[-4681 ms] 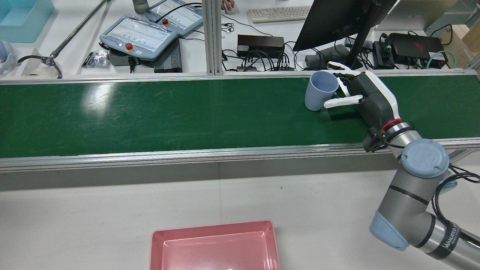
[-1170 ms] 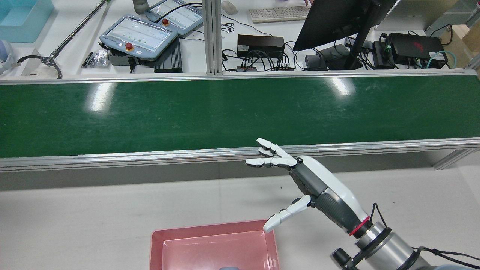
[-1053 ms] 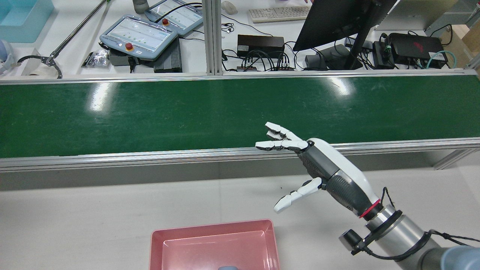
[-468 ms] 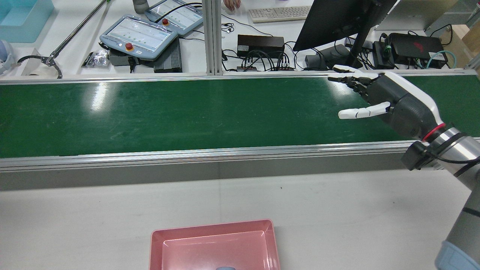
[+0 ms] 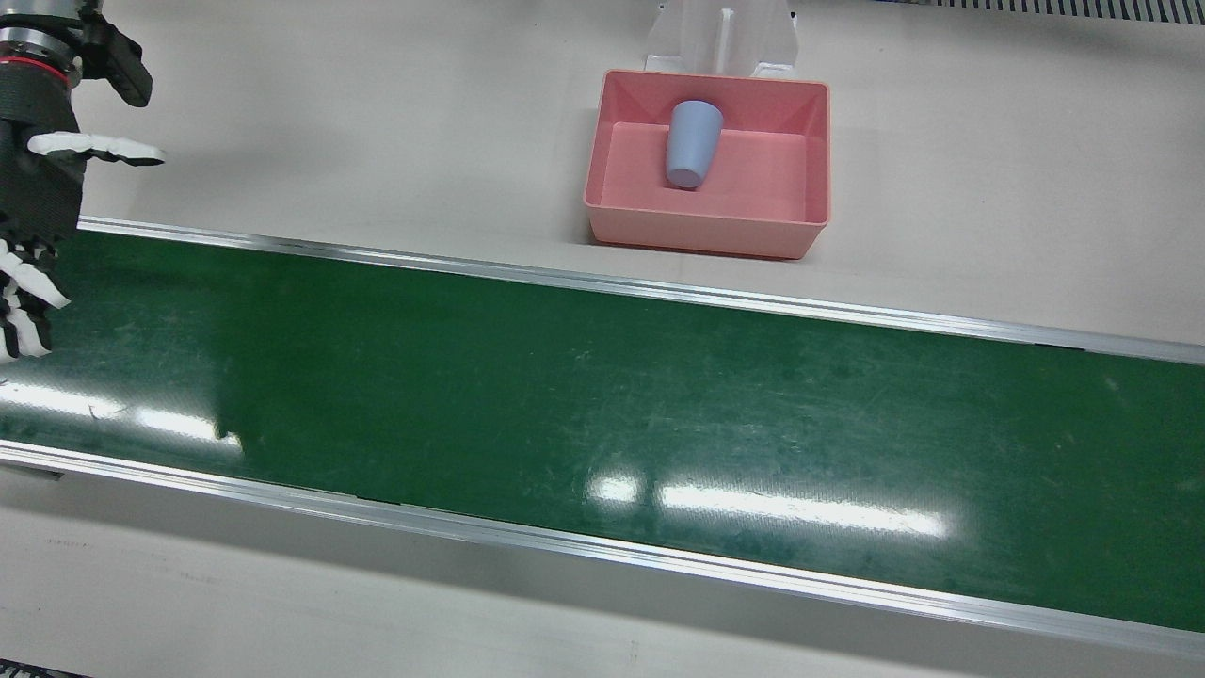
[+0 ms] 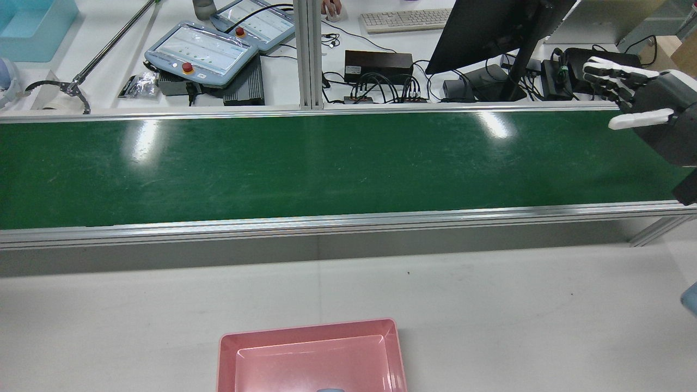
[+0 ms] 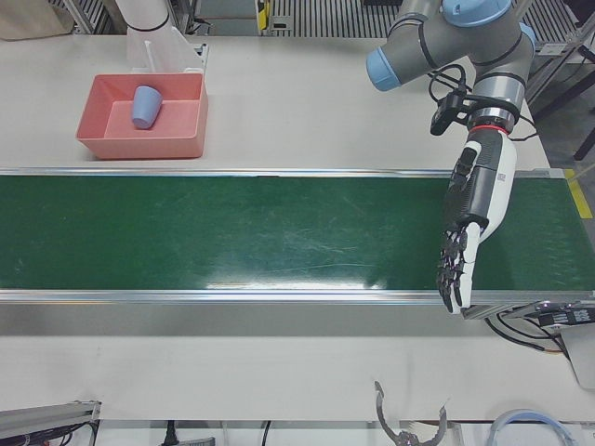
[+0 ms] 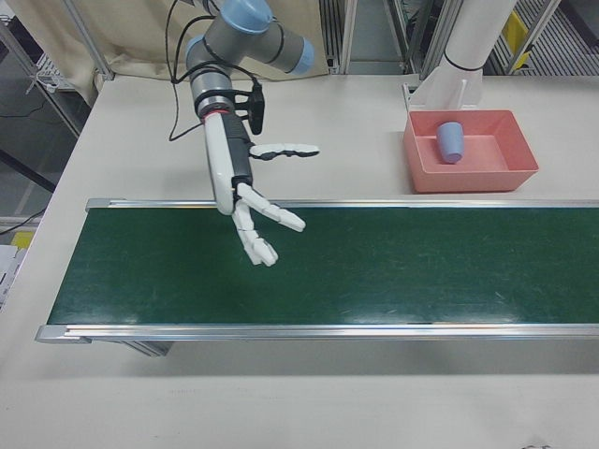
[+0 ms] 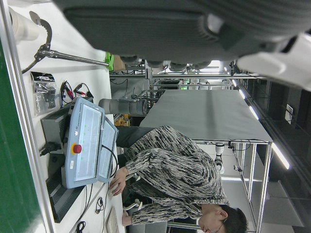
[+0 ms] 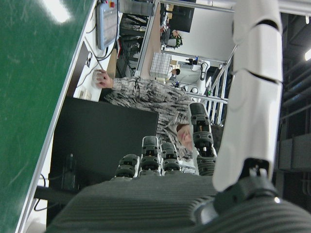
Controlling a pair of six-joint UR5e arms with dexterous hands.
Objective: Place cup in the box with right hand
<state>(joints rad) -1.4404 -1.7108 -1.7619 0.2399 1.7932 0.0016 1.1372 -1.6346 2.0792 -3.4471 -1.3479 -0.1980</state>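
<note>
The light blue cup (image 5: 695, 143) lies on its side inside the pink box (image 5: 706, 231), near the box's back wall. It also shows in the left-front view (image 7: 145, 105) and the right-front view (image 8: 450, 140); the rear view shows only a sliver of it at the bottom edge of the box (image 6: 310, 354). My right hand (image 6: 648, 117) is open and empty, raised over the far right end of the green belt, far from the box. It also shows in the right-front view (image 8: 245, 187). My left hand (image 7: 474, 223) is open and empty, fingers pointing out over the other end of the belt.
The green conveyor belt (image 5: 602, 395) with metal rails runs across the station under the hands, in front of the box. A white pedestal (image 5: 720, 38) stands just behind the box. Past the belt are a monitor (image 6: 490, 27), teach pendants (image 6: 201, 51) and cables.
My right hand carried the cup from the belt to the box and let it go. Since then it has moved, open, back over the belt and out to its far right end.
</note>
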